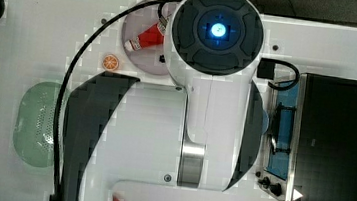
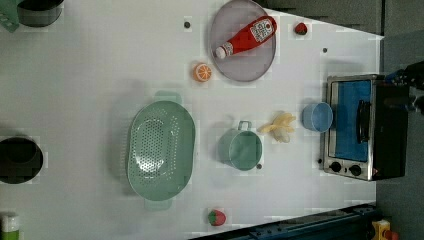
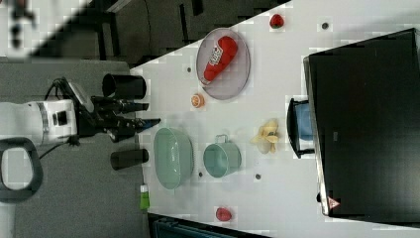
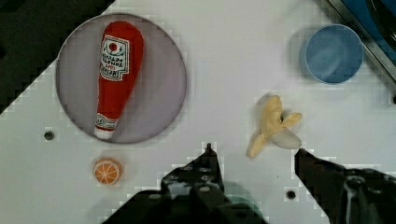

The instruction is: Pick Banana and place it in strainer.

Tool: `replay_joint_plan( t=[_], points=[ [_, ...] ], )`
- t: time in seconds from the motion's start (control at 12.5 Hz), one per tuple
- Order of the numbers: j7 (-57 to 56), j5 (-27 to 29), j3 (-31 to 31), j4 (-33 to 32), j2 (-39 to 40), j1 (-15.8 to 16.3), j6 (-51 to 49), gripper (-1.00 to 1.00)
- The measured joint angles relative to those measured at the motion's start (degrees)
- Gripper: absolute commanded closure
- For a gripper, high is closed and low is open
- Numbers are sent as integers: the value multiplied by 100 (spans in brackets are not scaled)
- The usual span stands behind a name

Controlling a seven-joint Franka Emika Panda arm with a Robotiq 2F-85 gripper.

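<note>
The Banana (image 4: pixel 271 126) is a small pale-yellow peeled piece lying on the white table (image 2: pixel 100 75); it lies between the green cup (image 2: pixel 240 148) and the blue cup (image 2: pixel 317 117). It also shows as the Banana (image 2: pixel 279 127) and the Banana (image 3: pixel 266 135). The strainer (image 2: pixel 160 150), a pale mint-green oval basin with a perforated middle, sits on the far side of the green cup from the Banana. My gripper (image 4: pixel 254 154) is open with nothing between its fingers, and the Banana lies just beyond the gap. In the right view the gripper (image 3: pixel 152 113) hangs well clear of the table, near the strainer (image 3: pixel 172 157).
A grey plate (image 2: pixel 220 55) holds a red ketchup bottle (image 2: pixel 246 36), with an orange slice (image 2: pixel 202 72) beside it. A toaster oven (image 2: pixel 362 127) stands past the blue cup. Strawberries (image 2: pixel 216 217) lie near the table edges. Dark cups (image 3: pixel 124 85) stand near the arm.
</note>
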Motion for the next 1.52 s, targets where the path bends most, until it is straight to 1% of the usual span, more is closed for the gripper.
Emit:
replay_joint_plan(
  t=[0.16,0.24,0.32,0.4,0.56,0.64,0.72,0.8,0.88,1.04,1.12,1.2,1.36,1.44,1.52],
  points=[
    [266,-79,-140,-1214,-1279,-20,-976,-80],
    [300,-108,-210,-1651,-1927,-19,-1223,-99],
    [308,-152,-311,-1897,-2451,32,-1218,-100],
    [341,-132,-369,-1975,-2865,42,-1136,-100],
    [477,-122,-455,-1818,-3246,119,-702,-100],
    [483,-124,-503,-1796,-3274,127,-347,-100],
    [483,-135,-526,-1830,-3193,83,-126,-100],
    [483,-181,-526,-1930,-2989,28,-37,-100],
    [471,-172,-520,-2087,-2686,-1,273,-100],
    [466,-212,-470,-2512,-1952,29,1035,-100],
    [472,-188,-429,-2826,-1614,45,1379,-100],
    [473,-111,-368,-3117,-1295,28,1701,-100],
    [470,58,-458,-3497,-589,80,2227,-100],
    [465,45,-586,-3587,-257,120,2535,-100],
    [467,48,-660,-3587,68,93,2778,-100]
  ],
)
